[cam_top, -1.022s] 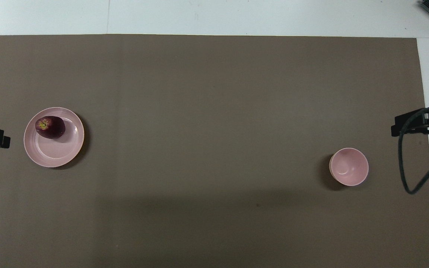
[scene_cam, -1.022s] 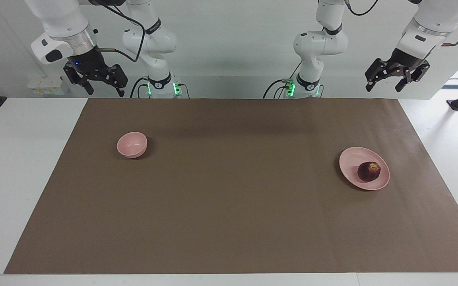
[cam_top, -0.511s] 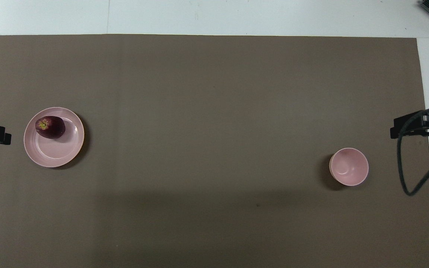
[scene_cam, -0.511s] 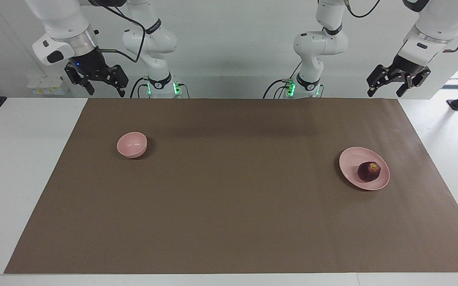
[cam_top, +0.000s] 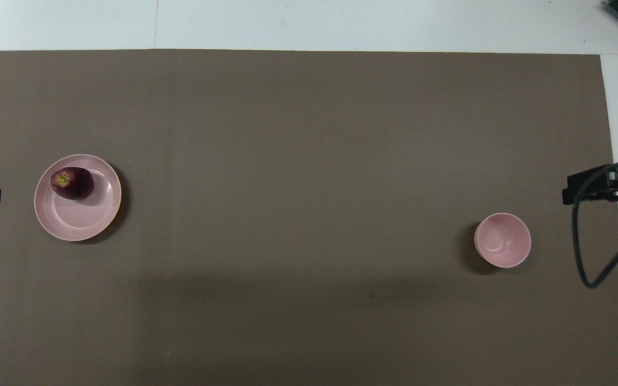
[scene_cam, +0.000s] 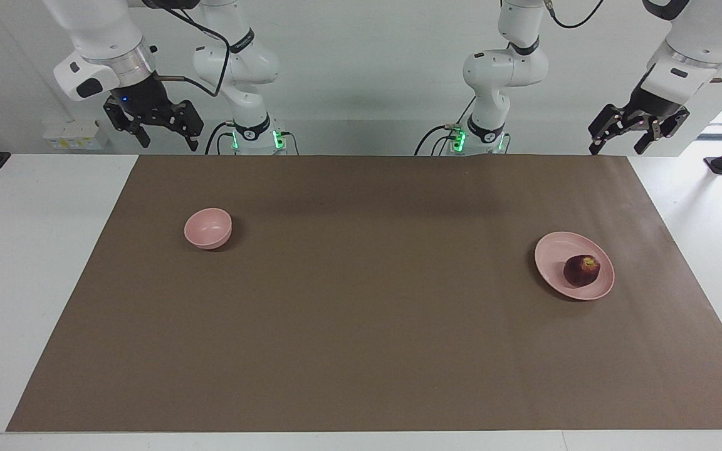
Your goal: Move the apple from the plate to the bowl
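1. Grippers first: I see the left gripper (scene_cam: 638, 133) raised in the air over the table's edge at the left arm's end, nearest the robots. Its fingers stand apart and hold nothing.
2. My right gripper (scene_cam: 154, 128) hangs high over the matching corner at the right arm's end of the table. Its fingers are also spread wide, and nothing is between them.
3. From overhead, only a dark tip of each tool shows at the two sides of the picture, the right one (cam_top: 604, 187) trailing a looped grey cable (cam_top: 582, 252).
4. I find the apple (scene_cam: 581, 270), small, dark red, with a yellowish patch at its stem end, resting on the plate (scene_cam: 555, 250). It sits off centre, on the part of the plate farther from the robots.
5. That pale pink plate lies flat on the brown mat (scene_cam: 373, 300) toward the left arm's end, well below the left gripper and apart from it.
6. Toward the right arm's end I see the small deep pink bowl (scene_cam: 208, 228), upright on the mat, well apart from the plate.
7. White tabletop (scene_cam: 22, 263) borders the mat.
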`<state>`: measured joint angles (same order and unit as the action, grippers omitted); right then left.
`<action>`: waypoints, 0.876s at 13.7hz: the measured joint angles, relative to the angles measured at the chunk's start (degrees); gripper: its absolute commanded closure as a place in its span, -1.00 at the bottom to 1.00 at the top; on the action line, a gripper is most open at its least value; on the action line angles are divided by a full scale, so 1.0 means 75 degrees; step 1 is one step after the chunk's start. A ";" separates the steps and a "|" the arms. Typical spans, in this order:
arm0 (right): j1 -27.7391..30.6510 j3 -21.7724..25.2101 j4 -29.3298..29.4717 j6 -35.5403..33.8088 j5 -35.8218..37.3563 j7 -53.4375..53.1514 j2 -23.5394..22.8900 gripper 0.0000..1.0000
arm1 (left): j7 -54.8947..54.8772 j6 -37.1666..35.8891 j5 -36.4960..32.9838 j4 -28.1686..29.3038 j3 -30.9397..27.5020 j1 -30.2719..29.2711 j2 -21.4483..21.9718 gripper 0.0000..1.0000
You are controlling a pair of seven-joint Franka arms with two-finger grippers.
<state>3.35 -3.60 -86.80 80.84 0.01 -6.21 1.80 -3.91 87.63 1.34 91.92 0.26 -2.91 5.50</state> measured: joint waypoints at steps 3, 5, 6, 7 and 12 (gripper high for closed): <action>0.0000 0.0000 -0.0025 0.0000 0.0000 0.0000 0.0004 -1.00 | -0.0235 0.0609 0.0000 0.0102 -0.0005 -0.0129 -0.0001 -1.00; 0.0000 0.0000 -0.0046 0.0000 0.0000 0.0000 0.0009 -1.00 | -0.0244 0.0682 0.0000 0.0193 0.0005 -0.0139 -0.0002 -1.00; 0.0000 0.0000 -0.0081 0.0000 0.0000 0.0000 0.0026 -1.00 | -0.0243 0.0687 0.0000 0.0217 0.0013 -0.0139 -0.0002 -1.00; 0.0000 0.0000 -0.0180 0.0007 0.0000 0.0000 0.0076 -1.00 | -0.0244 0.0692 0.0000 0.0223 0.0021 -0.0139 -0.0001 -1.00; 0.0000 0.0000 -0.0692 0.0189 0.0000 0.0000 0.0410 -1.00 | -0.0247 0.0762 0.0000 0.0678 0.0048 -0.0138 -0.0025 -1.00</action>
<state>3.35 -3.61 -91.99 82.25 0.01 -6.21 4.87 -5.76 93.34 1.34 97.00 0.62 -3.95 5.31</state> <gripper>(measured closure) 0.000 0.000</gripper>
